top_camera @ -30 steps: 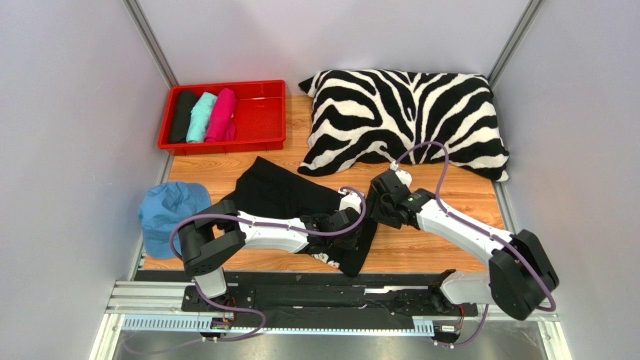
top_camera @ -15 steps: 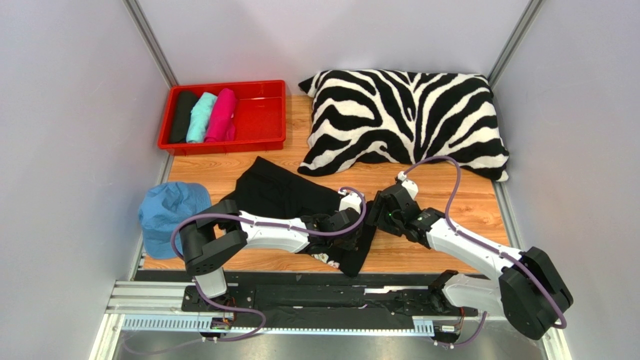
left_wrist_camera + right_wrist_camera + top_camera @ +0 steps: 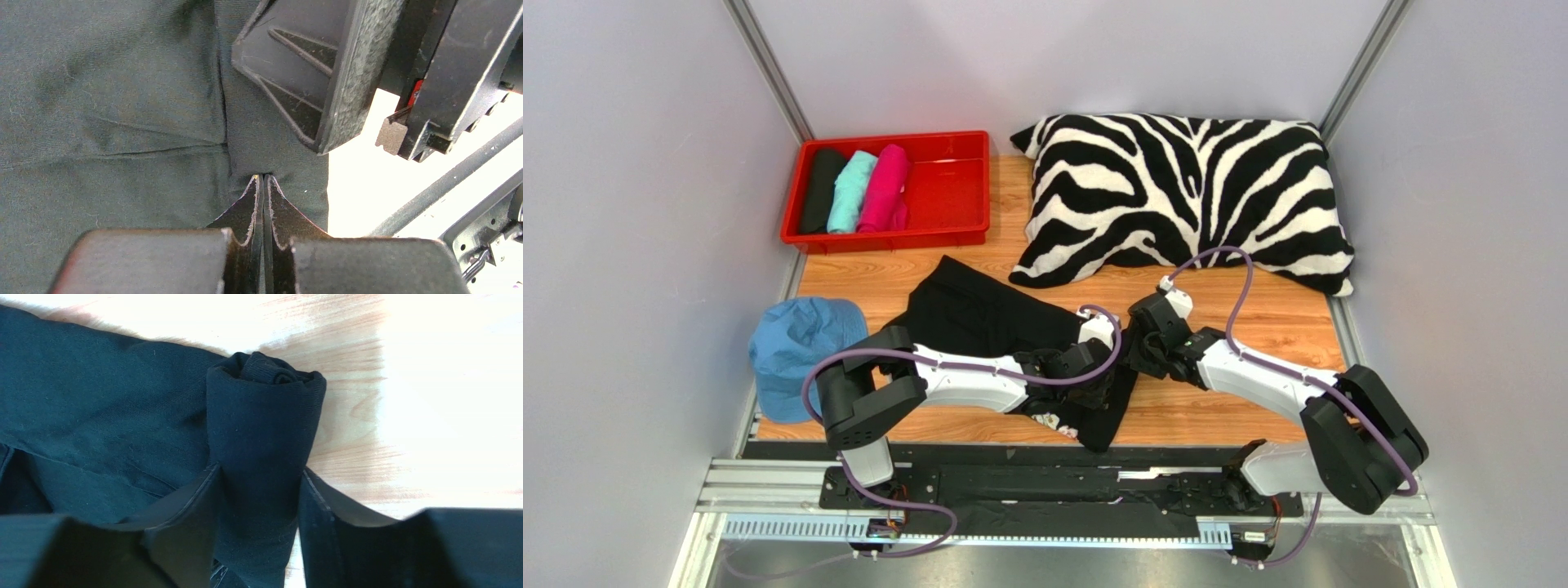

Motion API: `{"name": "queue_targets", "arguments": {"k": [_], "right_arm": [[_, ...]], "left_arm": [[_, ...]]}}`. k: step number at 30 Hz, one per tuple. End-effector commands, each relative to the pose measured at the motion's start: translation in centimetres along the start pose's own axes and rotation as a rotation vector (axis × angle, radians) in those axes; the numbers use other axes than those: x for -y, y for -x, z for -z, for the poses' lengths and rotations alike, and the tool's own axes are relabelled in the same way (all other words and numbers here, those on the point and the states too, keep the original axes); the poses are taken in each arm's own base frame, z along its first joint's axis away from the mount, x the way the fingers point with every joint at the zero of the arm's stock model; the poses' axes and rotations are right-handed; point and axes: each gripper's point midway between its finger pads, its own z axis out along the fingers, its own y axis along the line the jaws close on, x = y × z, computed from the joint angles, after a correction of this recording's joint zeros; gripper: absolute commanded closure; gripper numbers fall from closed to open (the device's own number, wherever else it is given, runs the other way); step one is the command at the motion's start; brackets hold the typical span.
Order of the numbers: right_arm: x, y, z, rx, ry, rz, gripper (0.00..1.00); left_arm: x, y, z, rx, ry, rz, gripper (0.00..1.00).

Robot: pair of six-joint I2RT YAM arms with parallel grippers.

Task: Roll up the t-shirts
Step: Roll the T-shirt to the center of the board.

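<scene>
Your right gripper is closing on the rolled three o'clock edge of the large black cotton t-shirt; your left gripper rests on it, fingers together.

Wooden table, black t-shirt, red tray, pillow, blue cap

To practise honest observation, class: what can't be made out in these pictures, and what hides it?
- Top view: small white print on the large black cotton t-shirt, partly under the left arm, unreadable.
- Right wrist view: right tool flanks the shirt's rolled end; squeezing or just touching, unclear.
- Left wrist view: wooden table washed out white.
</scene>
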Motion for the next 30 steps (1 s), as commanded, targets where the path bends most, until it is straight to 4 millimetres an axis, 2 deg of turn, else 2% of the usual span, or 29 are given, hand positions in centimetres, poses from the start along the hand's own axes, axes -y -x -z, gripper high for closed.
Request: {"name": "queue_targets", "arguments": {"k": [1,7,11,12,13,16,19,26,30], "right_arm": [[-0.2,1.3,0.4,0.025,-0.047,-0.015,0.58],[-0.3,1.5,0.7,0.002,-0.086,-0.004,0.67],[-0.1,1.5,0.7,-0.019,-0.138,0.009,0.68],[0.3,1.3,0.9,-0.032,-0.159,0.010,0.68],[-0.1,1.6,1.0,-0.031,-0.160,0.009,0.68],[0.3,1.4,0.9,-0.049,-0.193,0.013,0.68],[0.2,1.2,0.8,-0.064,-0.207,0.014,0.68],[0.1,0.5,0.7,-0.114,-0.223,0.003,0.68],[0.2,0.1,0.8,-0.133,-0.225,0.001,0.68]], "left_arm": [[1.6,2.0,1.1,0.053,-0.065,-0.021,0.99],[2.1,3.1,1.9,0.078,-0.086,-0.034,0.96],[2.5,3.7,2.5,0.093,-0.101,-0.041,0.89],[2.8,4.0,2.8,0.099,-0.111,-0.043,0.85],[2.9,4.2,3.1,0.104,-0.118,-0.047,0.76],[3.5,4.7,3.6,0.113,-0.138,-0.051,0.58],[3.9,4.5,3.6,0.111,-0.132,-0.072,0.48],[3.6,3.6,2.7,0.142,-0.051,-0.097,0.42],[3.9,2.8,3.5,0.214,-0.035,-0.113,0.39]]}}
